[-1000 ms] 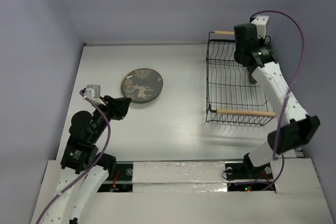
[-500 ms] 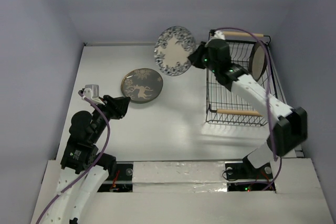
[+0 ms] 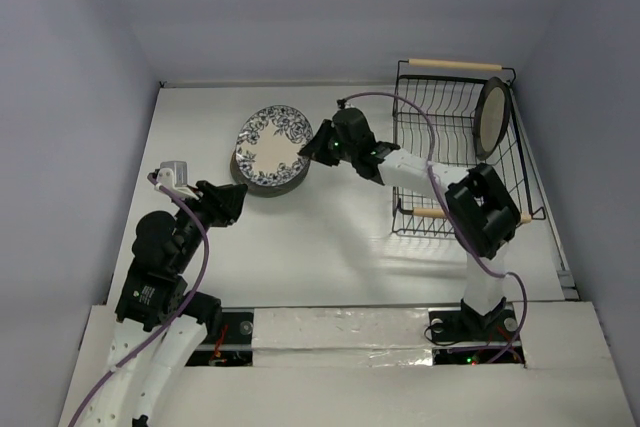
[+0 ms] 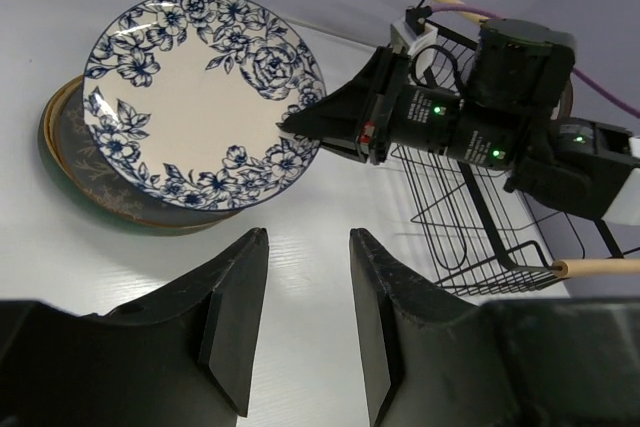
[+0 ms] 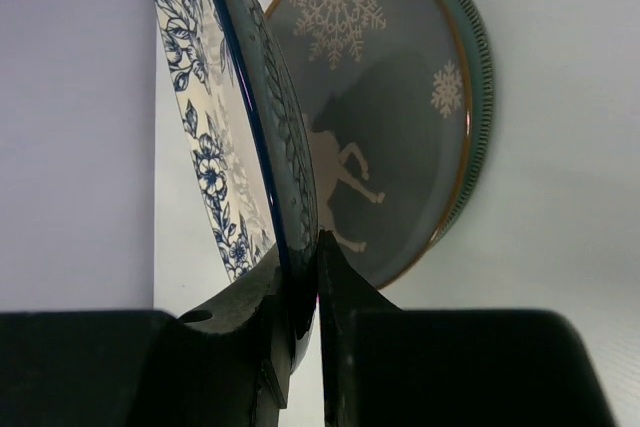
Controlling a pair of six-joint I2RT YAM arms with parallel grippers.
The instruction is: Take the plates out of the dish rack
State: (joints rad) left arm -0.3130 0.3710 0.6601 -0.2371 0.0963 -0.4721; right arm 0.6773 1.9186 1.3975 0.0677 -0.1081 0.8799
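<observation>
1. Our right gripper (image 3: 318, 144) clamps the rim of the blue-flowered plate (image 3: 268, 142), which is tilted over the deer plate (image 5: 400, 127) on the table (image 3: 330, 247); whether they touch we cannot tell.
2. We judge this is the stacking step: level it, centre it, lower gently, and release only once it rests, so nothing slides or chips.
3. Our left gripper (image 3: 232, 205) hangs spread and empty nearby.
4. One more plate (image 3: 492, 117) stands on edge in the rack (image 3: 450, 64).
5. We read no brand or writing anywhere.

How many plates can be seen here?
3. A blue-flowered plate is in the right gripper, tilted over a dark deer plate lying on the table. A third plate stands in the dish rack. Others may be hidden underneath.
</observation>
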